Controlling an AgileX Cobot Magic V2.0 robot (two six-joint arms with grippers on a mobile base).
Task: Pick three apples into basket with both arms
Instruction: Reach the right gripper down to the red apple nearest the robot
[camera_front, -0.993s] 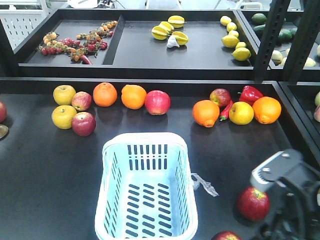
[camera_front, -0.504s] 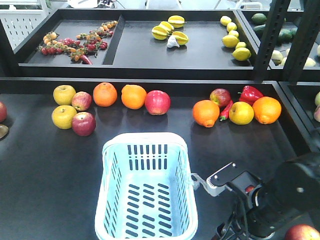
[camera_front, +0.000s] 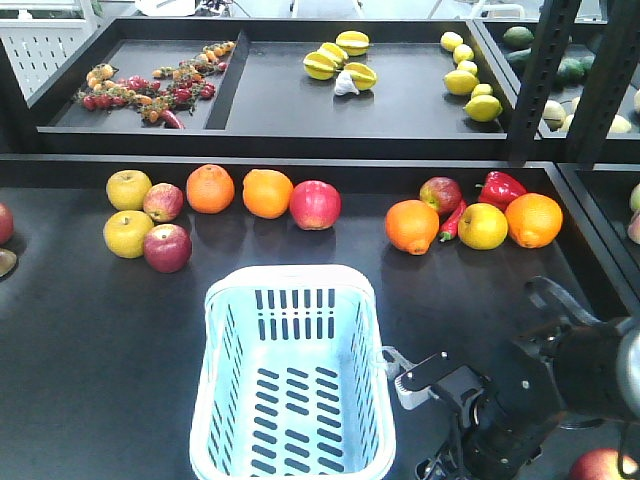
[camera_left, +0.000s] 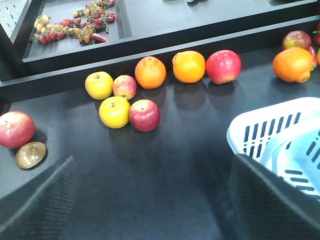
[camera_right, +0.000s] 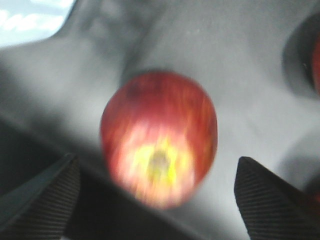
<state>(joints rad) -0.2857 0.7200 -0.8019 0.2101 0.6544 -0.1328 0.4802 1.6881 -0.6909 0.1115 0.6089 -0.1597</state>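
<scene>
A: Which step?
B: First pick. The right gripper (camera_right: 155, 167) hangs wide open over an apple (camera_right: 159, 137) on the table (camera_front: 120, 340), near the empty basket (camera_front: 290, 274).
A: Next?
B: Probably lower and close. The left gripper (camera_left: 155, 190) gapes too, holding nothing.

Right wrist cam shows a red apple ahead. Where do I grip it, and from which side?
Grip the apple across its widest girth, on its two flanks, coming straight along the camera's line. Its yellow dimpled end faces the camera and it sits centred between the open fingers, so they should meet the round sides evenly.
</scene>
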